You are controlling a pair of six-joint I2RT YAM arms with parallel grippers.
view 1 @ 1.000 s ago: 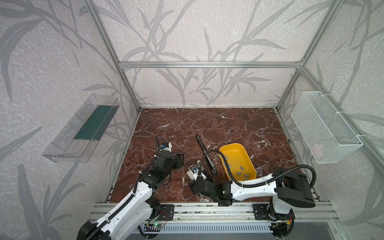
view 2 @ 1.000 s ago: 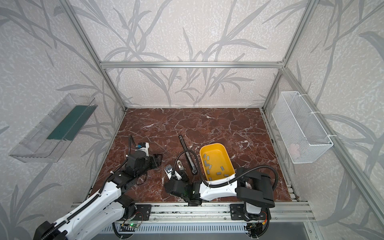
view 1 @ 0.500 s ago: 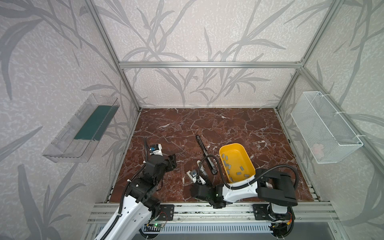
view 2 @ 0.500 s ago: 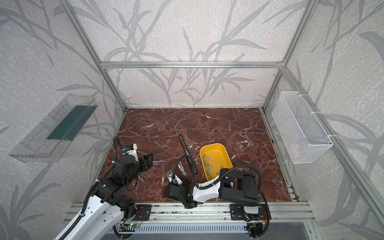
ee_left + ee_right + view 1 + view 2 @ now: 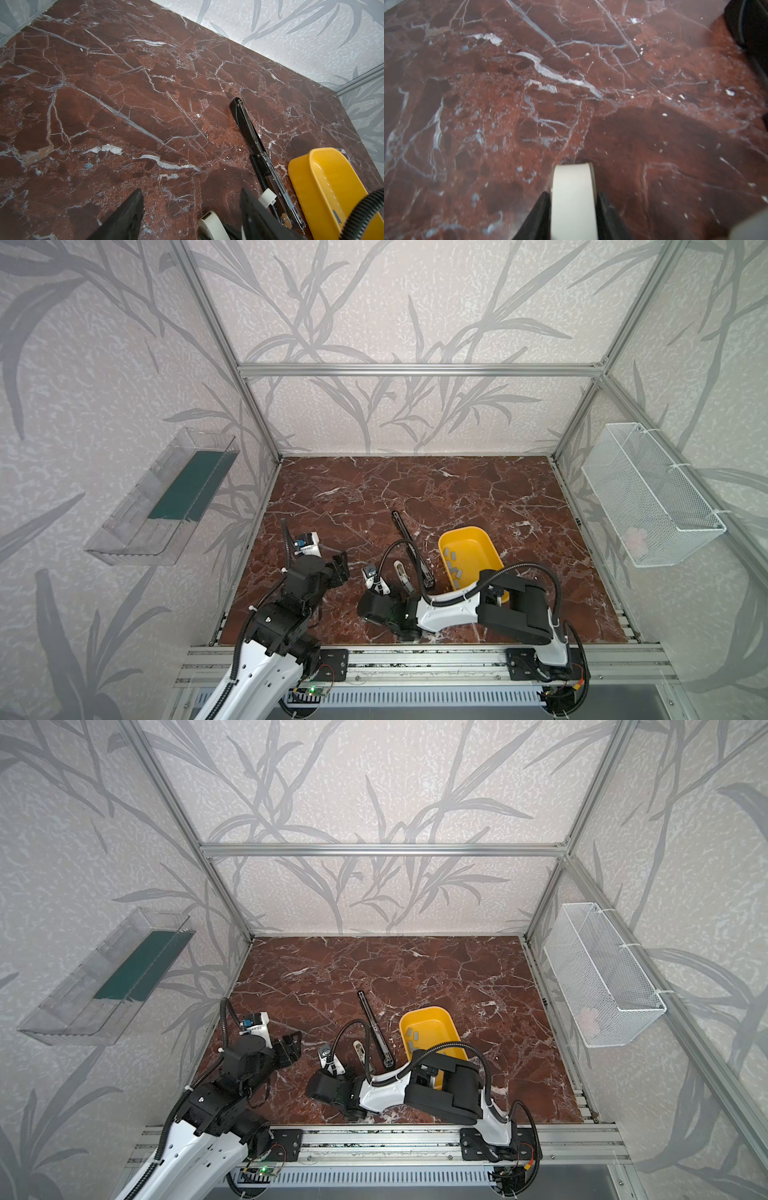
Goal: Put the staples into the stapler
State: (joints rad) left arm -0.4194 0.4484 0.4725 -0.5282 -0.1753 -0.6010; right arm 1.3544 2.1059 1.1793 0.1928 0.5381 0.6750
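I am watching my right tool [image 5: 573, 199] clamping a cream stapler [image 5: 572, 178], its fingers pressing on both sides. My left tool [image 5: 191, 190] is hanging wide apart over the surface [image 5: 124, 104], gripping nothing. The staples [image 5: 452, 554] are lying in the yellow tray [image 5: 473, 549], just beside the black stapler [image 5: 409, 545].

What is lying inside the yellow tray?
Several small grey staples lie inside the yellow tray. The right arm covers its near end, so anything there is hidden.
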